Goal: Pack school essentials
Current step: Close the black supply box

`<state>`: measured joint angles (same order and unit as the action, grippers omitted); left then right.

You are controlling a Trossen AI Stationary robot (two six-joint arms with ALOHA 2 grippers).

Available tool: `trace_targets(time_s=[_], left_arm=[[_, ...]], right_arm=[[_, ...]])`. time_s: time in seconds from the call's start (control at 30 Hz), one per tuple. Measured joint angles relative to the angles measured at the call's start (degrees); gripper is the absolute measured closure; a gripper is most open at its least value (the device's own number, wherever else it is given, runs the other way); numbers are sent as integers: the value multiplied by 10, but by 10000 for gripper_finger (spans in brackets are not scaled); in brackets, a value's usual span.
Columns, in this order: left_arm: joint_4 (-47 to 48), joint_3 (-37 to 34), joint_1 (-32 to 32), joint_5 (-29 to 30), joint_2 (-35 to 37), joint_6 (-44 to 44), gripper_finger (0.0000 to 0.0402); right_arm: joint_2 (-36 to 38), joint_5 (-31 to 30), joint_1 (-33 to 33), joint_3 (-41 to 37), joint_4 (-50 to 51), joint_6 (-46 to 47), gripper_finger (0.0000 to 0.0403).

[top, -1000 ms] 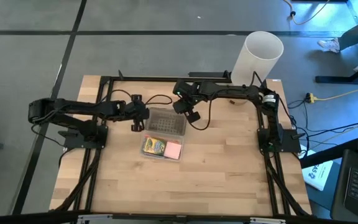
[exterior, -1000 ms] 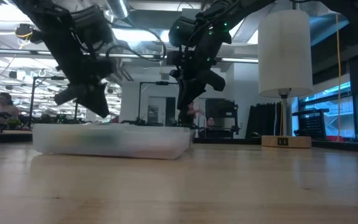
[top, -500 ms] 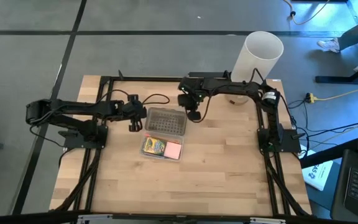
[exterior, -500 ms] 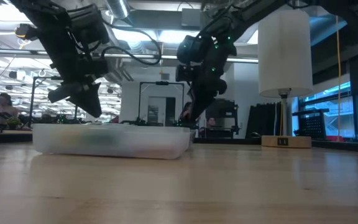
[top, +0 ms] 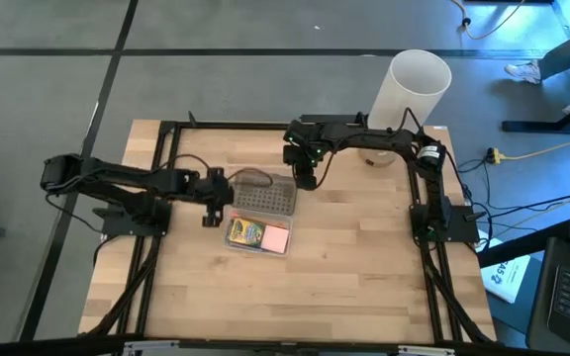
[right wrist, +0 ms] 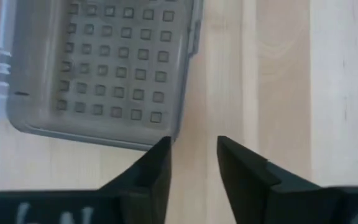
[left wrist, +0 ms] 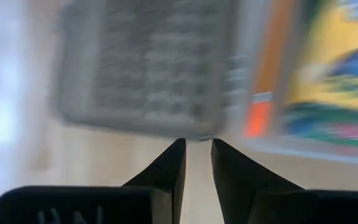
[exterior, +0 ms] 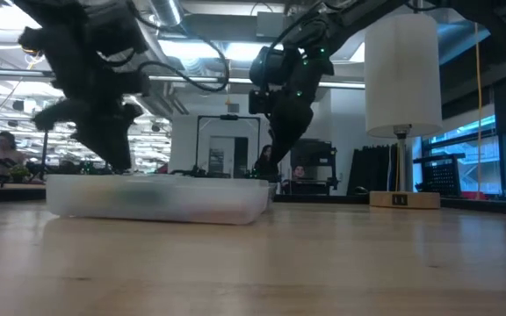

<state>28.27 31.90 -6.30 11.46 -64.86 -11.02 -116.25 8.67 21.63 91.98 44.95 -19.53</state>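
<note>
Clear plastic case [top: 260, 213], light and slippery, wants gripping at its lid [right wrist: 117, 68] edge; left gripper [left wrist: 196, 163] and right gripper [right wrist: 193, 163] hover slightly parted, empty.

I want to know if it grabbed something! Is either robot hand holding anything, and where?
Nothing is held. The left hand and the right hand are both empty, each beside the clear plastic case with the grey dotted lid, fingers slightly apart.

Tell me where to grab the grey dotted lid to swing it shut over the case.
Probably by the grey dotted lid's free long edge, on the side away from the crayon box. It lies open and flat on the table, so that thin rim is exposed. The right gripper hovers near that corner, coming from above.
</note>
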Motion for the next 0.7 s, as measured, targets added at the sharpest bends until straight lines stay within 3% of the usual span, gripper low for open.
trace_targets(time_s=[0.13,0.3,0.7], left_arm=[[-7,0,63,-40,0,47,331],[-26,0,117,-41,-7,86,331],[-37,-13,141,-15,-10,122,331]], right_arm=[[0,11,5,-1,0,12,250],[0,41,20,-15,0,27,244],[0,45,33,-76,-49,59,243]])
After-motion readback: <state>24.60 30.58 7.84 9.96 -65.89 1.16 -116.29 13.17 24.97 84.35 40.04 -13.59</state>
